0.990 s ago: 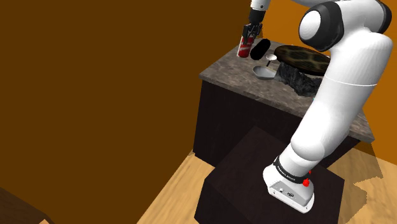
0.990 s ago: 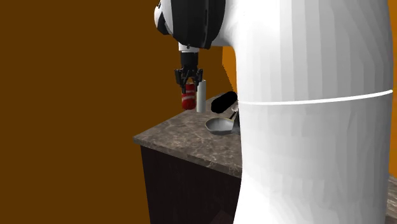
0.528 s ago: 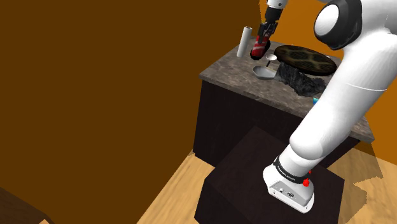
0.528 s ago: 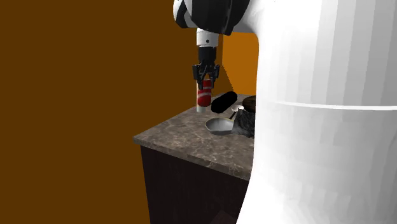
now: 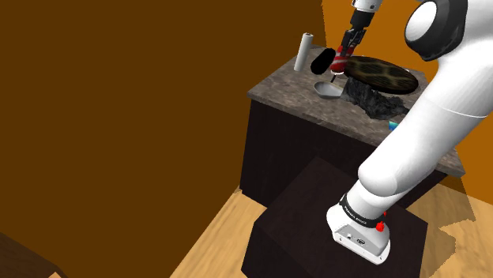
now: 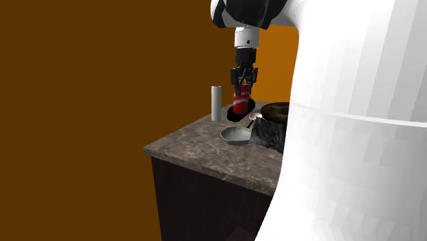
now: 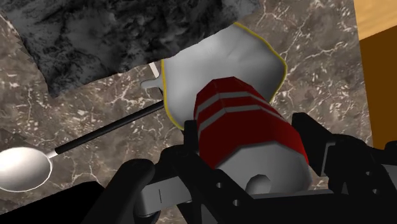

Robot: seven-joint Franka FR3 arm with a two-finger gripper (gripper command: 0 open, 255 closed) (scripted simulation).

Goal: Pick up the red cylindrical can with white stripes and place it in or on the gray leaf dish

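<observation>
My gripper (image 5: 348,41) is shut on a red can with white stripes (image 5: 341,60), holding it in the air above the marble counter. In the second exterior view the can (image 6: 239,103) hangs from the gripper (image 6: 244,80), a little above and behind the grey leaf dish (image 6: 236,135). The dish (image 5: 327,88) lies on the counter just below the can. Along the gripper (image 7: 254,143), the can (image 7: 245,121) is clasped between the black fingers (image 7: 189,135) and covers part of the yellow-rimmed grey dish (image 7: 219,60).
A white upright cylinder (image 5: 302,51) and a black cylinder (image 5: 322,59) lying on its side are at the counter's far end. A spoon (image 7: 25,167) lies beside the dish. A dark rock-like lump (image 5: 371,99) and a dark round tray (image 5: 379,73) sit to the shoulder view's right of the dish.
The gripper has carried the can toward the shoulder view's right, from beside the white cylinder to above the dish. The white and black cylinders are now uncovered.
</observation>
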